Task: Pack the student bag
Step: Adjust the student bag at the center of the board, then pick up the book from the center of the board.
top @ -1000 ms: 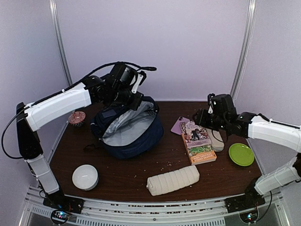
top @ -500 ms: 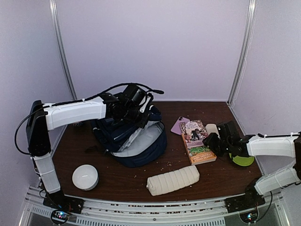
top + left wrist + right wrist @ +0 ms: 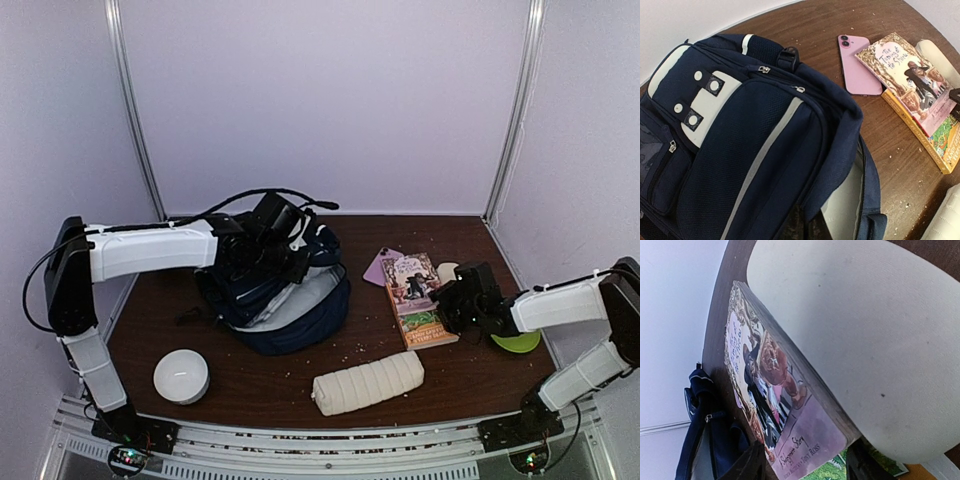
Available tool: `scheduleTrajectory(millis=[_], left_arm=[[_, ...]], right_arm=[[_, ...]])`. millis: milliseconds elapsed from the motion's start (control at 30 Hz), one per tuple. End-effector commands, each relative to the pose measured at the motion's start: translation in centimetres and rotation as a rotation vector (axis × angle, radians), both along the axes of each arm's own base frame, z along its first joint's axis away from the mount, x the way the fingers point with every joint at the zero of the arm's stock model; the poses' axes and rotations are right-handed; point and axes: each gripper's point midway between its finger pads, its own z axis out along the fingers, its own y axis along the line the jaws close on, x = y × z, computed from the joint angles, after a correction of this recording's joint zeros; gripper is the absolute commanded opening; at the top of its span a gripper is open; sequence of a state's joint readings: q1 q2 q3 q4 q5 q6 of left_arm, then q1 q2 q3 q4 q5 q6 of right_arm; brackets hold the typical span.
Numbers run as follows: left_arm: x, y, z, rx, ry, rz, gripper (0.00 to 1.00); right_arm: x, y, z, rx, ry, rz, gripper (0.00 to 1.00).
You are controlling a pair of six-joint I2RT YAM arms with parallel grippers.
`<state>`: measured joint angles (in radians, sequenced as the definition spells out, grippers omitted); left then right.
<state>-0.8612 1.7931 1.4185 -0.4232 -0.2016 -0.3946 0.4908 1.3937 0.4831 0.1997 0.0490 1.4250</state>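
Two-arm workcell, viewed from above and from both wrists. The student bag (image 3: pixel 285 300), a dark navy backpack with white trim, lies left of centre on the brown table (image 3: pixel 480 375), its mouth open to the right and its grey lining exposed. The left gripper (image 3: pixel 280 258) is clenched at the bag's upper rim and appears to pinch the fabric, though its fingertips are largely hidden. The right gripper (image 3: pixel 447 302) is released, fingers (image 3: pixel 751 462) spread either side of the near corner of the purple-covered book (image 3: pixel 415 285); contact cannot be judged. That book rests on an orange-edged book (image 3: pixel 432 328), with a pink phone (image 3: pixel 378 265) just beside them. A white ribbed pouch (image 3: pixel 368 382) lies nearer the arms.
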Motion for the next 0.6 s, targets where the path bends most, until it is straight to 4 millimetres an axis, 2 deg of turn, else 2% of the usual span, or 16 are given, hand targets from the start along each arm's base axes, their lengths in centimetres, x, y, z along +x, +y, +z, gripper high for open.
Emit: scheduleTrajectory(millis=[0,133,233,400,567], left_arm=[[0.6,1.2,2.2,-0.047,-0.063,0.059,0.00],[0.5,1.4,2.4,-0.051,-0.067,0.058,0.00],[0.4,1.4,2.4,-0.052,-0.065,0.056,0.00],[0.3,1.5,2.4,-0.056,-0.065,0.057,0.00],[0.2,1.3,1.9,-0.055,-0.053,0.051,0.00]], right_arm=[[-0.4,-1.1,-1.8,0.038,0.032,-0.087,0.55],[-0.1,-1.7,-2.5,0.040,0.035,-0.113,0.54],[0.0,-1.5,-3.2,0.049,0.046,-0.102,0.50],[-0.6,-1.9,-4.4,0.056,0.052,-0.111,0.32],[-1.3,-2.5,-5.3,0.062,0.055,-0.115,0.09]])
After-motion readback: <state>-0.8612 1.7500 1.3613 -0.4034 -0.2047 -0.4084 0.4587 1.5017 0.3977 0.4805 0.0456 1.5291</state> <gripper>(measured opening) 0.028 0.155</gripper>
